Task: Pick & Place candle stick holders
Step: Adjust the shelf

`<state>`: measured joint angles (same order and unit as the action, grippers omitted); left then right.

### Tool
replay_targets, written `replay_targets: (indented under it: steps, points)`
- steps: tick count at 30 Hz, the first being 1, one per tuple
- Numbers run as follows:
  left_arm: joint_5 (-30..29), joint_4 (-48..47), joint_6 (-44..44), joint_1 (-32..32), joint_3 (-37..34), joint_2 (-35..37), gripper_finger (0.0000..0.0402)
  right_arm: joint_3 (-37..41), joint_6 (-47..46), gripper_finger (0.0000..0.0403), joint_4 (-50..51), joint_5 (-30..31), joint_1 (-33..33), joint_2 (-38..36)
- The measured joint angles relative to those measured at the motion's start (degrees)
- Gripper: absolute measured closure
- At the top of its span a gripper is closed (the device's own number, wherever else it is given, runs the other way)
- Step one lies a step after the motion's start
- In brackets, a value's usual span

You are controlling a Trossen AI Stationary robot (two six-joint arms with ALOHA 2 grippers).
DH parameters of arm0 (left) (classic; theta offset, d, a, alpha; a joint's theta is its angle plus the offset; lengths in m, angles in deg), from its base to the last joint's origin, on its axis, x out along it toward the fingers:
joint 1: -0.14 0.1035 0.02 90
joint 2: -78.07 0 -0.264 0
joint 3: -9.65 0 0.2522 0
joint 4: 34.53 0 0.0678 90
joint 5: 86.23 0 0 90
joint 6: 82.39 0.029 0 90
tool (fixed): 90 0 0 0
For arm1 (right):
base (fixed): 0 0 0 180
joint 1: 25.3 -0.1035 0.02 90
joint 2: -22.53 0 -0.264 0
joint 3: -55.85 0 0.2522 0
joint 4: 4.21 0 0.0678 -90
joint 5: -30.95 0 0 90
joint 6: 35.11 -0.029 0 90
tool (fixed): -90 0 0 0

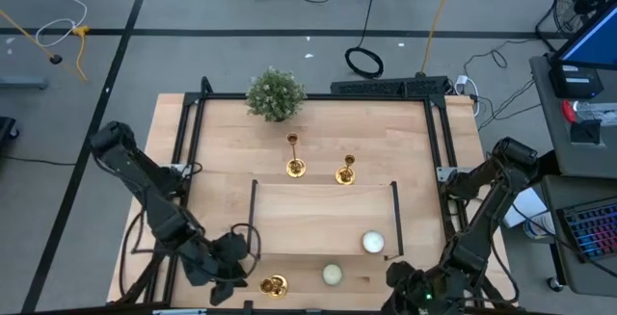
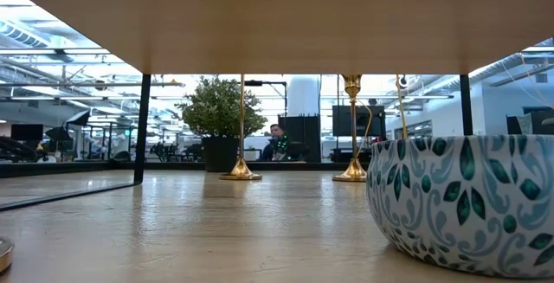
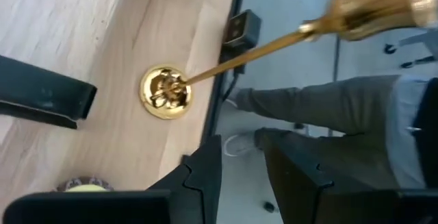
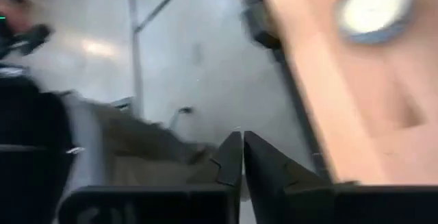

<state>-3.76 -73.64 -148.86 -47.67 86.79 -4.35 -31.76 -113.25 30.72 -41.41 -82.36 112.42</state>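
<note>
Two gold candle stick holders (image 1: 295,156) (image 1: 345,170) stand on their round bases at the table's middle, toward the far side; the low view shows them too (image 2: 241,170) (image 2: 351,172). A third one (image 1: 274,284) stands upright at the near edge; the left wrist view shows its base (image 3: 165,90), and its stem rises to the cup (image 3: 383,5). My left gripper (image 1: 227,275) (image 3: 243,148) hovers just left of it, open, with nothing between the fingers. My right gripper (image 1: 400,278) (image 4: 243,142) is shut and empty at the near right.
A wooden shelf (image 1: 323,185) spans the table's middle, and a bushy plant (image 1: 276,93) stands at the far edge. A white candle (image 1: 373,243) and a pale yellow one (image 1: 332,275) sit near the front. A leaf-patterned bowl (image 2: 463,201) stands close to the low camera. A person's legs (image 3: 321,104) show beyond the near edge.
</note>
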Motion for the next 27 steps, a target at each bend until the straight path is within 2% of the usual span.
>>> replay_targets:
  steps: [7,14,22,27]
  points:
    - [-3.98,-0.08,0.97,0.24,0.00,-0.94,0.0300,0.00,-3.91,0.0401,10.91,1.81,0.37,0.00]
    - [-7.87,-1.67,1.33,0.24,0.00,-0.94,0.0393,0.04,-6.48,0.0401,14.35,1.80,0.37,0.00]
    - [-11.03,-3.07,1.04,0.53,0.00,-0.94,0.0397,0.04,-5.64,0.0402,13.29,1.99,0.37,0.00]
    - [-11.08,-3.56,1.11,1.56,0.00,-0.94,0.0394,0.04,-5.37,0.0402,14.84,6.48,0.37,0.00]
